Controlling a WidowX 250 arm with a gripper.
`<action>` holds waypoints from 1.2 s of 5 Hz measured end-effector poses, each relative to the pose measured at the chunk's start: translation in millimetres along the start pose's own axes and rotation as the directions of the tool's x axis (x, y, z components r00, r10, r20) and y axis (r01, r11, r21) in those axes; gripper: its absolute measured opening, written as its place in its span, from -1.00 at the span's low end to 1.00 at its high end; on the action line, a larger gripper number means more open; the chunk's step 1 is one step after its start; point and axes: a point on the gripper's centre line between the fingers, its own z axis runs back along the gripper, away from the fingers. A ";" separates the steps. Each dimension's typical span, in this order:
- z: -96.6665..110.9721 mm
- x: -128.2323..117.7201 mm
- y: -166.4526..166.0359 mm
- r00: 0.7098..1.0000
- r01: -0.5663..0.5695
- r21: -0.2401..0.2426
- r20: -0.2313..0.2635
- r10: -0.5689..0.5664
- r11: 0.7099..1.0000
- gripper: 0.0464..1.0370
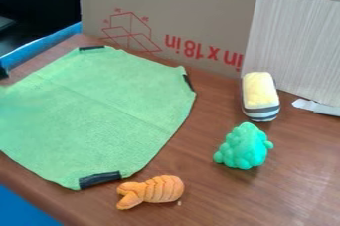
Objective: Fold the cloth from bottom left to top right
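Note:
A green cloth (93, 110) lies spread flat on the left part of the brown table, with a faint crease running across its middle. Black strips mark its top corner, its right corner and its bottom corner. Its left end runs out at the view's left edge, where a small black shape touches the border; I cannot tell what that is.
Right of the cloth are a yellow plush with striped sides (260, 95) and a green bumpy toy (243, 147). An orange toy (151, 191) sits just off the cloth's bottom corner. A cardboard panel (199, 16) stands along the back of the table (219, 200).

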 end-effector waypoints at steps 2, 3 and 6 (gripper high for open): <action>14.3 2.5 -67.1 1.000 0.018 0.061 -0.026 -0.016 0.998 -0.97; 20.8 -0.2 -115.1 0.998 0.055 0.066 -0.048 -0.051 0.996 -0.97; 19.0 -18.5 -249.8 0.990 0.110 0.080 -0.097 -0.102 0.991 -0.98</action>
